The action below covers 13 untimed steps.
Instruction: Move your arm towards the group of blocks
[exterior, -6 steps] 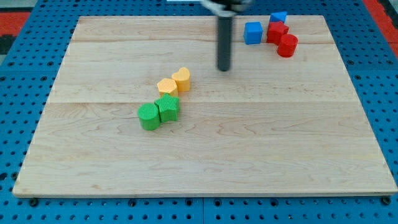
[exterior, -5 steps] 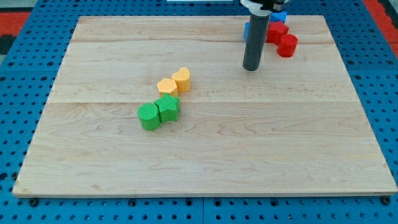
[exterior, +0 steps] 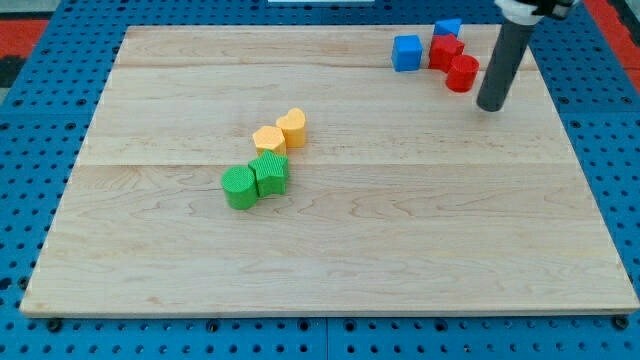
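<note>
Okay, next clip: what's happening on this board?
A single arm with a dark rod is working over a wooden board. My tip sits near the view's top right, just right of and below the red cylinder, apart from it. That cylinder belongs to a cluster with another red block, a blue cube and a second blue block. A separate group, two yellow blocks and two green blocks, lies left of centre, far from the tip.
</note>
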Motion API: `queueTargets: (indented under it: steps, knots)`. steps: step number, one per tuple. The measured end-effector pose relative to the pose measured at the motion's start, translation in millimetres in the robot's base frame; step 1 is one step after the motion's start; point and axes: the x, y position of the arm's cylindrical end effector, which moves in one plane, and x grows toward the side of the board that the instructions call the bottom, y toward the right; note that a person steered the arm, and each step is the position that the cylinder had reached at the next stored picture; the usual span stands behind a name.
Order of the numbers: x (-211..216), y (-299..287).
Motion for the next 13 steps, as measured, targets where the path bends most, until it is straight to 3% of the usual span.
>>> queueTargets:
  steps: [1, 2, 5, 8, 9, 10, 11, 12, 13]
  knots:
    - [-34, 84]
    - [-57, 103]
    - [-134, 105]
    - [-148, 108]
    - [-110, 113]
    - [-44, 114]
    - [-15, 99]
    - [23, 65]
    - [103, 5]
